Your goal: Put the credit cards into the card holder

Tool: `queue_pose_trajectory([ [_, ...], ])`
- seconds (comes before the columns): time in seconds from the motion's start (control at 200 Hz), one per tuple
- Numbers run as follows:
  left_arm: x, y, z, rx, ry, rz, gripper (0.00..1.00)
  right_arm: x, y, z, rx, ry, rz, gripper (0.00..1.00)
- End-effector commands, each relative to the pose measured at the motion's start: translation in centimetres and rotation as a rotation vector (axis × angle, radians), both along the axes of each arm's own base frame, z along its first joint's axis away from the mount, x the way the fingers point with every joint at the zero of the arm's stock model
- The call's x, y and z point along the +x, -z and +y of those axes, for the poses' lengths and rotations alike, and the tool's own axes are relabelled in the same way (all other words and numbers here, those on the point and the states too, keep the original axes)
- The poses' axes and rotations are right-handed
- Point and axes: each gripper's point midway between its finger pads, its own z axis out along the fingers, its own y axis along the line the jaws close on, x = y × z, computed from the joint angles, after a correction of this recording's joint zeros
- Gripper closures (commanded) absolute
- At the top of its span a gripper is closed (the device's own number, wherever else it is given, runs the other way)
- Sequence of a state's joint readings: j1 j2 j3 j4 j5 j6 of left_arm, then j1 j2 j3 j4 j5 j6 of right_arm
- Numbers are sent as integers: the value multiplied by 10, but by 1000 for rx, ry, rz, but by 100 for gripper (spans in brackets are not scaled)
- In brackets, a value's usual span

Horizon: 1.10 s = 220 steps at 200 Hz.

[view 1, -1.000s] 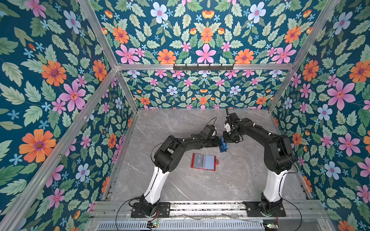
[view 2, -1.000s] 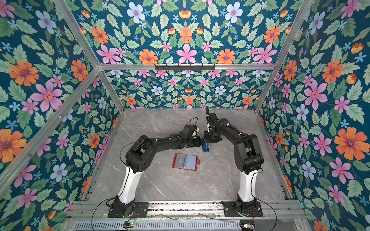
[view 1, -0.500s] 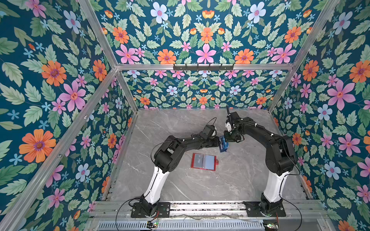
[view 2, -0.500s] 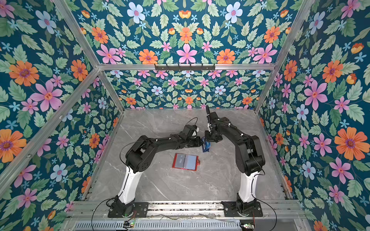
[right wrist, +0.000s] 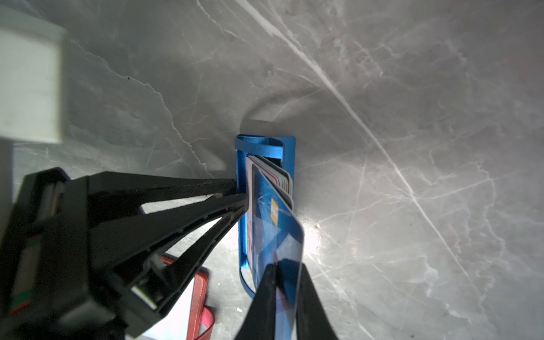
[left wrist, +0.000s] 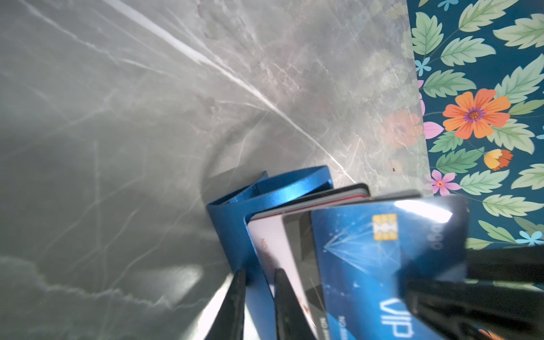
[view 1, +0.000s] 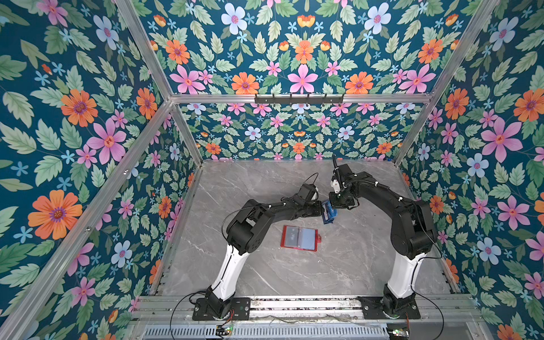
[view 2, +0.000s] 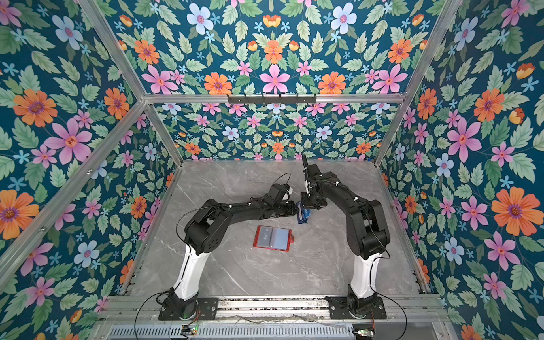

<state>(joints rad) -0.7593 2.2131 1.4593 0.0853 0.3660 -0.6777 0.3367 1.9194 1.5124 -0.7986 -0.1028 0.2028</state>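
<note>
At the blue stand (left wrist: pixel 229 223), our left gripper (left wrist: pixel 259 272) clamps its wall, our right gripper (right wrist: pixel 286 266) pinches the blue VIP card (left wrist: pixel 359 265); we should lift straight.

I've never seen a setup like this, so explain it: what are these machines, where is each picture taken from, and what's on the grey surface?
These are two robot arms, the left arm and the right arm, bolted beside a grey table. Two pictures look down from above, side by side; two come from cameras on the wrists. On the table are an open red card holder and a small blue stand full of cards. The left gripper clamps the stand's wall; the right gripper pinches a blue card marked VIP, tilted away from the rest.
</note>
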Motion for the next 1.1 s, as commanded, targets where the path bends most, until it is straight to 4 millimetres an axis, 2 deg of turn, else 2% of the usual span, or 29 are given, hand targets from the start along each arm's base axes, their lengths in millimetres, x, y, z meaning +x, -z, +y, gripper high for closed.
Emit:
queue_pose_trajectory([
  [0.0,-9,17,12,69,-4,48,80,-5,4,1,-15,-16,26,83],
  [0.275,-9,15,11,67,3,44,81,-3,2,2,-30,-15,21,76],
  [0.435,-10,15,11,66,4,45,80,-3,-5,2,-37,-17,6,77],
  [0.56,-9,16,11,66,5,45,80,-3,-4,1,-40,-20,11,82],
  [0.835,-10,15,11,66,7,45,81,-1,2,-2,-62,-8,14,81],
  [1.095,-10,15,11,65,9,45,80,5,5,4,-36,-1,11,68],
])
